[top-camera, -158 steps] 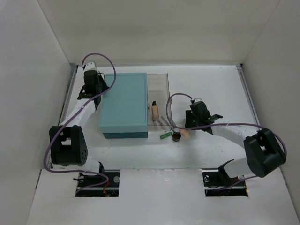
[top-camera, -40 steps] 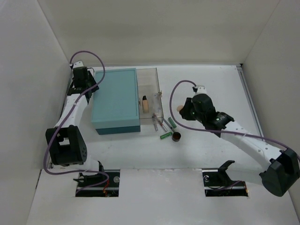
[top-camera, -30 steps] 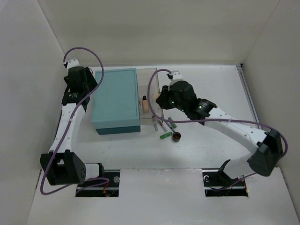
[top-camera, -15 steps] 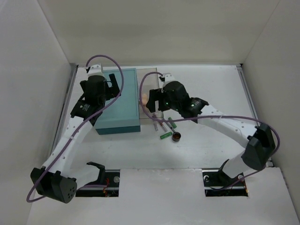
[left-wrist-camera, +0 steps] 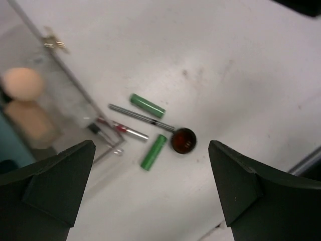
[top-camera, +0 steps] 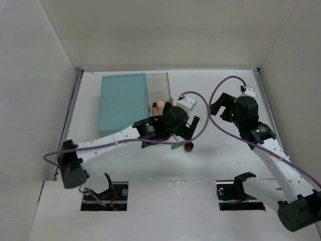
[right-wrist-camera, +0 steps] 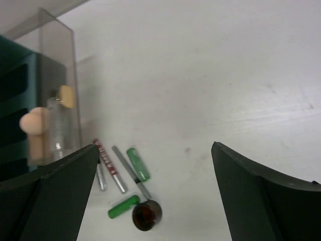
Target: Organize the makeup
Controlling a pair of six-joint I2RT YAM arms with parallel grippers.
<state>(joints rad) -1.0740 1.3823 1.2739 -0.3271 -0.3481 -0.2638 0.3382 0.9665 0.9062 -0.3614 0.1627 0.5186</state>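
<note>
Green plastic tubes, thin pencils and a round brown piece lie on the white counter just beside the clear plastic box; a peach sponge sits inside. Left tool and right tool hang above, jaws spread, empty.

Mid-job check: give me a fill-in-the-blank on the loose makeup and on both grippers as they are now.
1. The two tubes on the table are ___ in colour.
2. The round brown piece lies ___ the clear container.
3. The left gripper and the right gripper both stand ___.
Missing words: green, outside, open.
</note>
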